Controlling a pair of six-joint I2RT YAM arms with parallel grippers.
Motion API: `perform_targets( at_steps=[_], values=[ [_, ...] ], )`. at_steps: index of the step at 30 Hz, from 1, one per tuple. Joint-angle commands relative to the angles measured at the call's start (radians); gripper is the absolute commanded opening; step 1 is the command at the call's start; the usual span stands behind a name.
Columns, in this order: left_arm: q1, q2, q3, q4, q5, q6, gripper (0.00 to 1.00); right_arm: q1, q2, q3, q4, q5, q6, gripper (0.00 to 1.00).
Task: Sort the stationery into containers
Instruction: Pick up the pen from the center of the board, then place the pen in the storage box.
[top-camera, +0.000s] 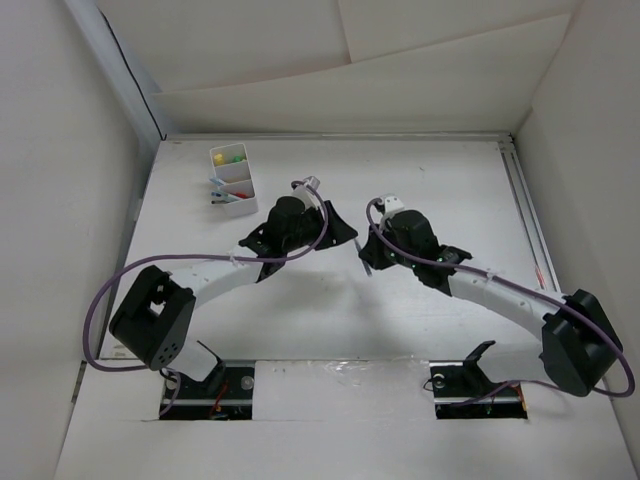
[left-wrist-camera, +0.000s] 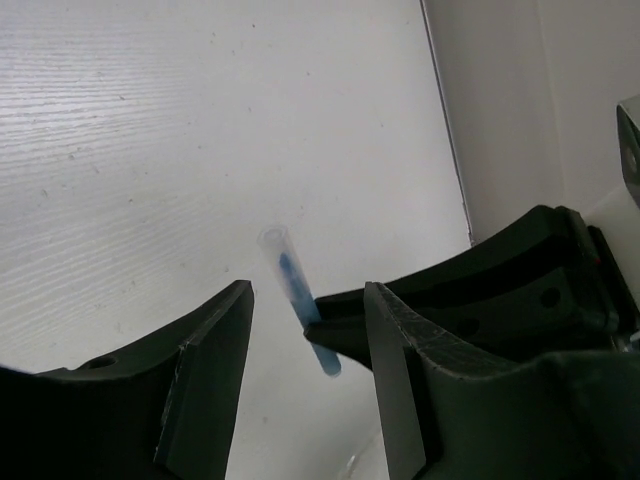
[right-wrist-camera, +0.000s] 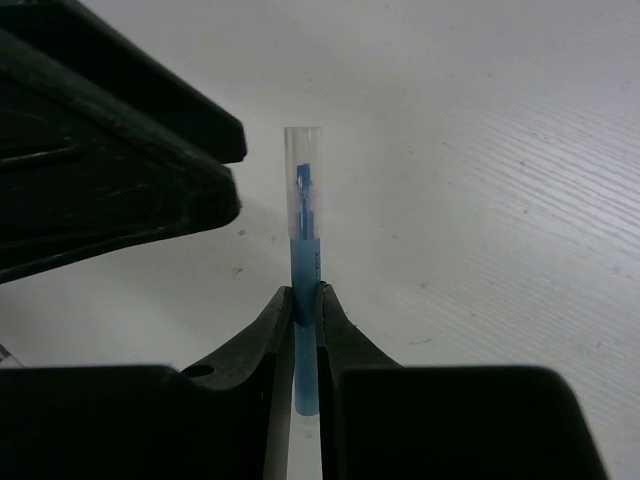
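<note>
Both arms bend inward so that their wrists meet tip to tip. The right gripper (right-wrist-camera: 305, 300) is clamped on the blue pen (right-wrist-camera: 303, 220), pinching its lower barrel. The pen's long axis runs straight out beyond the fingertips, clear-capped end leading. Its body is translucent blue. The left gripper (left-wrist-camera: 308, 300) has its jaws apart, with the pen's capped end between them and untouched.
</note>
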Motion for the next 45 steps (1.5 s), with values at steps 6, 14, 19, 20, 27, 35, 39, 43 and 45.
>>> perform_targets(
  at_steps=[6, 14, 19, 20, 27, 35, 39, 43, 45],
  values=[
    [-0.019, 0.008, 0.057, -0.043, -0.084, 0.015, 0.42, 0.070, 0.010, 0.034, 0.073, -0.055, -0.032, 0.00],
    [-0.019, 0.026, 0.048, -0.043, -0.118, 0.015, 0.30, 0.100, 0.001, 0.053, 0.082, -0.032, -0.032, 0.00],
    [-0.028, 0.046, 0.061, -0.053, -0.108, 0.015, 0.29, 0.100, 0.001, 0.063, 0.091, -0.012, -0.032, 0.00],
    [-0.028, 0.046, 0.061, -0.037, -0.097, 0.015, 0.29, 0.100, 0.001, 0.063, 0.091, -0.012, -0.032, 0.00],
    [-0.037, 0.046, 0.054, -0.051, -0.100, 0.015, 0.17, 0.100, 0.021, 0.096, 0.110, 0.016, -0.023, 0.00],
    [-0.028, 0.028, 0.063, -0.063, -0.121, -0.003, 0.00, 0.100, 0.032, 0.096, 0.137, 0.037, -0.003, 0.18],
    [0.022, 0.028, 0.063, -0.063, -0.130, -0.014, 0.00, 0.100, -0.008, 0.071, 0.137, 0.071, 0.006, 0.50],
    [0.087, 0.018, 0.124, -0.095, -0.181, -0.014, 0.00, 0.087, -0.104, 0.036, 0.137, 0.105, 0.006, 0.69],
    [0.117, -0.009, 0.138, -0.115, -0.236, -0.014, 0.00, 0.071, -0.167, 0.010, 0.137, 0.132, 0.006, 0.73]
  ],
)
